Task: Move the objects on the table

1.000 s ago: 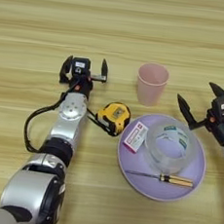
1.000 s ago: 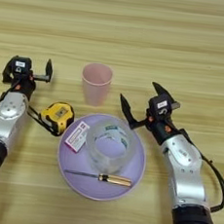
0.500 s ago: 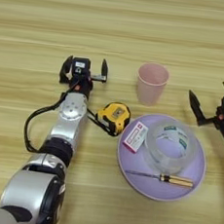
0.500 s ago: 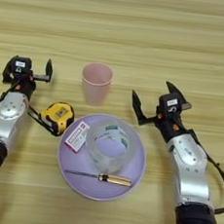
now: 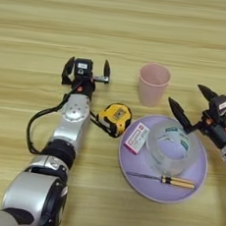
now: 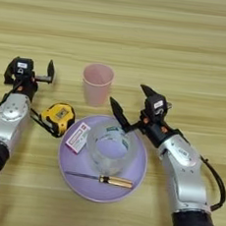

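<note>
While splayed, right hand (image 6: 131, 103) above plate (image 6: 135, 179).

You get soft, even, warm light over the whole bench (image 5: 193, 24), with no hard glare on the wood. Shadows are faint and sit close under things: a thin one beneath the purple plate (image 6: 132, 186) just below the right end effector (image 6: 130, 104). The clear tape roll (image 6: 109, 146) shows small pale reflections on its rim. Detail is slightly soft throughout, and the near arm sections at the bottom edge look blurred and enlarged.
</note>
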Action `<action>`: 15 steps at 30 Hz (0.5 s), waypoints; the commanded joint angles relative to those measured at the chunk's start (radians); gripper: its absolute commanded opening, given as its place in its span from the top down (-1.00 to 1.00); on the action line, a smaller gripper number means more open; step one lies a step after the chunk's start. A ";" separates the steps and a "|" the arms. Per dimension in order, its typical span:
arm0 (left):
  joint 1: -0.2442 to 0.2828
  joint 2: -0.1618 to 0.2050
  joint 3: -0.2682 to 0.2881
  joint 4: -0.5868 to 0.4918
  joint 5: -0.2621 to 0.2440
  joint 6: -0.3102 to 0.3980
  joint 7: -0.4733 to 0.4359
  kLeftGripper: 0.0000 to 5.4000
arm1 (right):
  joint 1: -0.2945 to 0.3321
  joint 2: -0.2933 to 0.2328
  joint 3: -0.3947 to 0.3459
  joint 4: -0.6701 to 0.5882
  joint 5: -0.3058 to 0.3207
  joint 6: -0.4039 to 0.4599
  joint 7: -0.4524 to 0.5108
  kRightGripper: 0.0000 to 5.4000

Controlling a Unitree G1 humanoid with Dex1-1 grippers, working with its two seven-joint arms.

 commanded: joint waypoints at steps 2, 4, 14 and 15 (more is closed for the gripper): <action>-0.011 -0.007 -0.008 0.013 0.005 0.003 0.007 -1.00 | -0.033 -0.016 0.036 -0.017 -0.030 0.056 0.007 -0.99; -0.012 -0.007 -0.009 0.014 0.004 0.002 0.008 -1.00 | -0.057 -0.016 0.040 0.001 -0.040 0.067 0.004 -0.99; -0.012 -0.009 -0.013 0.014 0.004 0.004 0.011 -1.00 | -0.165 -0.011 0.066 0.085 -0.090 0.089 0.011 -0.99; -0.012 -0.009 -0.013 0.014 0.004 0.004 0.011 -1.00 | -0.175 -0.010 0.073 0.091 -0.091 0.095 0.017 -0.99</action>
